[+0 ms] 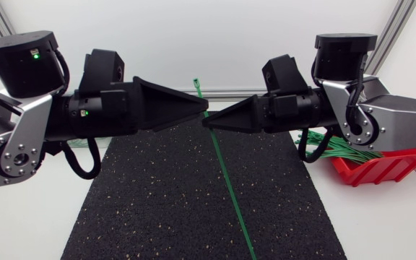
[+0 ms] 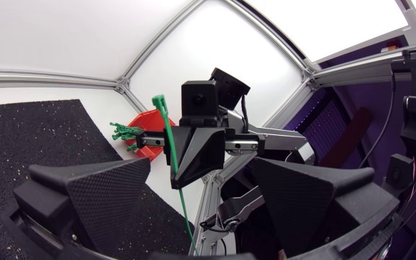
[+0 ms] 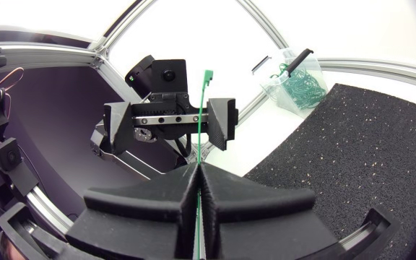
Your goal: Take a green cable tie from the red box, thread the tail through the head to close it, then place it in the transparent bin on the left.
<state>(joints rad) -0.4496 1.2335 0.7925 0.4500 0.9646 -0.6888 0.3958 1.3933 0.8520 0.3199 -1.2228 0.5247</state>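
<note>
**Green cable tie gripped by the right arm, between the spread fingers of the left**

Green plastic cable tie (image 1: 231, 188): a single thin strap, clamped near its head end by the matte black, wedge-fingered right gripper (image 1: 206, 121), whose two fingers are pressed together on it from both sides. The short part with the square head (image 1: 196, 84) is seen on one side of the fingers and the long tail on the other. In the head view the strap is held off the surface over the middle of the speckled black rubber mat (image 1: 165, 209).

The matte black left gripper (image 3: 170, 123) is met tip to tip with the right one. Its fingers (image 3: 222, 121) are spread wide, nothing being grasped. In the right wrist view the strap is seen between them, just beside one finger; contact cannot be judged.

The red plastic box (image 1: 385, 167) is placed at the right edge of the mat, under the right arm, with a bundle of further green ties (image 1: 338, 150) in it. The transparent plastic bin (image 3: 298, 78), shown in the right wrist view on the white table beyond the mat, is loaded with closed green ties.
</note>
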